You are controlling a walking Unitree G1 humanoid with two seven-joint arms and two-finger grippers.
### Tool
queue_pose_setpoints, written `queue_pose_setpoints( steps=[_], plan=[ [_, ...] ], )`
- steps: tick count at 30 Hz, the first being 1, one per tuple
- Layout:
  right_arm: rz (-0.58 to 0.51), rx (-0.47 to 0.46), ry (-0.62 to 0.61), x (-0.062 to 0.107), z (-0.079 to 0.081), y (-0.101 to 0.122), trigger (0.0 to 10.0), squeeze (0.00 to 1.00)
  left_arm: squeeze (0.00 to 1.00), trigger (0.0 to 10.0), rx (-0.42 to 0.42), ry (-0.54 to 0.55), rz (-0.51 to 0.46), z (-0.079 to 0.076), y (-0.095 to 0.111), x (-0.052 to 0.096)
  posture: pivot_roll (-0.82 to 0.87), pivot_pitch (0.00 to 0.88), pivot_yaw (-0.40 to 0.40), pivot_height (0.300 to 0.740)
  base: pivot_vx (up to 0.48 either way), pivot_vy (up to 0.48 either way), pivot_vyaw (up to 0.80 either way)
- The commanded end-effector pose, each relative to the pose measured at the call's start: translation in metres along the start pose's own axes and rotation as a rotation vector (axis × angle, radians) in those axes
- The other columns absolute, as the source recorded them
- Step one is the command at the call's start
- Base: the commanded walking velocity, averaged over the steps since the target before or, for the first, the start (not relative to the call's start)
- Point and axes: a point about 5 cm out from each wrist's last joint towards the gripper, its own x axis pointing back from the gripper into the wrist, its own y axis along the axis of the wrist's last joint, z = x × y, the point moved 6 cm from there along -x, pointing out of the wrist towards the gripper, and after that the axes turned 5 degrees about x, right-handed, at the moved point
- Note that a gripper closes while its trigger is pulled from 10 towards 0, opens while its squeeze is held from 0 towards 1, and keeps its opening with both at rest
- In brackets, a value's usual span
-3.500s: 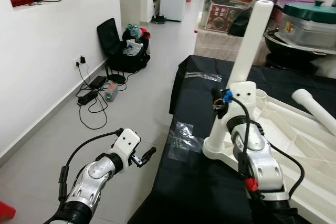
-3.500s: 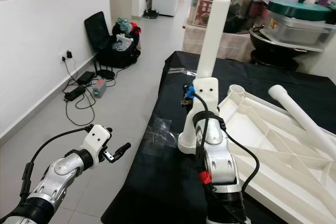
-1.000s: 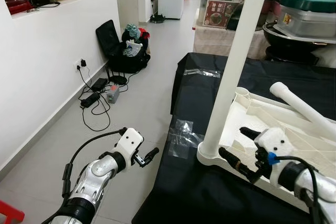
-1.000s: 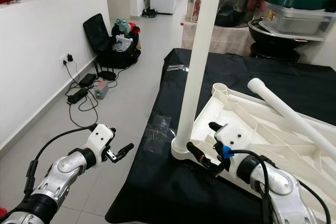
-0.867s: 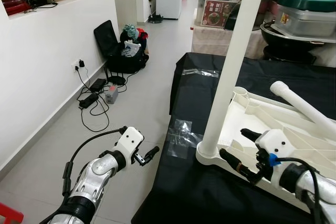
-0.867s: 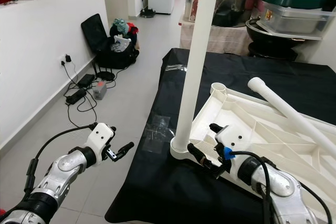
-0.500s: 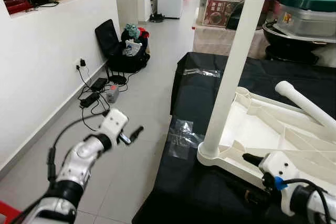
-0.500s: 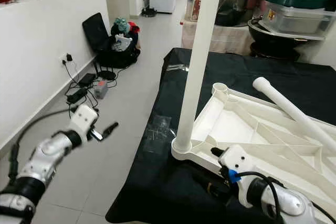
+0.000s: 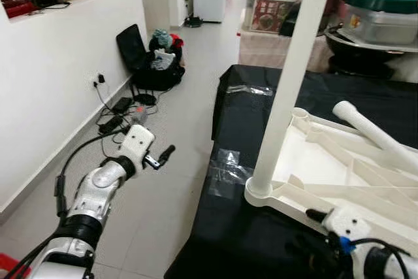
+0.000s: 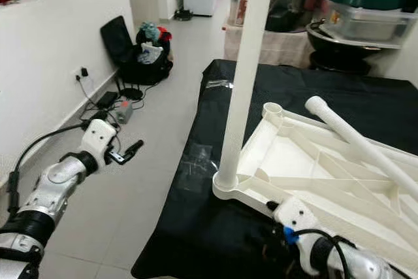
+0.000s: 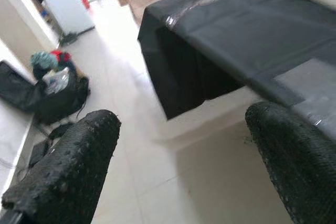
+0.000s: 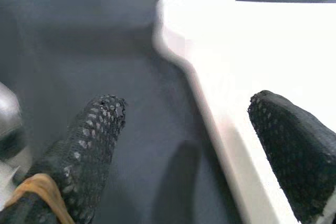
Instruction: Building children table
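The left gripper (image 9: 164,155) hangs over the floor (image 9: 170,161) beside the black cloth (image 9: 241,240), fingers apart. An upturned white tabletop (image 9: 339,181) lies on the cloth, one leg (image 9: 287,89) upright at its corner and another leg (image 9: 375,135) lying across it. The right gripper (image 12: 194,145), fingers spread, sits low at the tabletop's near edge.

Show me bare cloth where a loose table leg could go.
Free: black cloth behind the tabletop, up to the far edge, and the strip left of the upright leg, around the clear tape. Crowded: front right, by the right gripper.
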Motion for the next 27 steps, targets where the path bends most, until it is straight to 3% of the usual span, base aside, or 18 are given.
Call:
queue_pose_setpoints(
  steps=[1, 5, 9, 14, 20, 27],
  plan=[
    [-0.017, -0.019, -0.043, -0.005, -0.004, 0.002, 10.0, 0.0, 0.0, 10.0, 0.014, -0.035, -0.028, -0.005, 0.008, -0.001, 0.0, 0.0, -0.02, 0.74, 0.0, 0.0, 0.0],
    [-0.107, -0.089, -0.207, -0.023, -0.019, 0.021, 10.0, 0.0, 0.0, 10.0, 0.083, -0.217, -0.104, -0.027, 0.03, 0.004, 0.01, 0.0, -0.021, 0.74, 0.0, 0.0, 0.0],
    [-0.13, -0.098, -0.287, -0.024, -0.033, 0.027, 10.0, 0.0, 0.0, 10.0, 0.112, -0.355, -0.148, -0.047, 0.045, 0.011, 0.01, 0.0, -0.024, 0.74, 0.0, 0.0, 0.0],
    [-0.1, -0.073, -0.292, -0.019, -0.039, 0.022, 10.0, 0.0, 0.0, 10.0, 0.134, -0.43, -0.143, -0.057, 0.046, 0.017, 0.0, 0.0, -0.021, 0.74, 0.0, 0.0, 0.0],
    [-0.101, -0.052, -0.27, -0.019, -0.037, 0.023, 10.0, 0.0, 0.0, 10.0, 0.147, -0.453, -0.129, -0.062, 0.041, 0.016, 0.0, 0.0, -0.016, 0.74, 0.0, 0.0, 0.0],
    [-0.181, -0.028, -0.307, -0.046, -0.034, 0.052, 10.0, 0.0, 0.0, 10.0, 0.185, -0.545, -0.128, -0.077, 0.051, 0.001, 0.0, 0.0, -0.006, 0.74, 0.0, 0.0, 0.0]
  ],
)
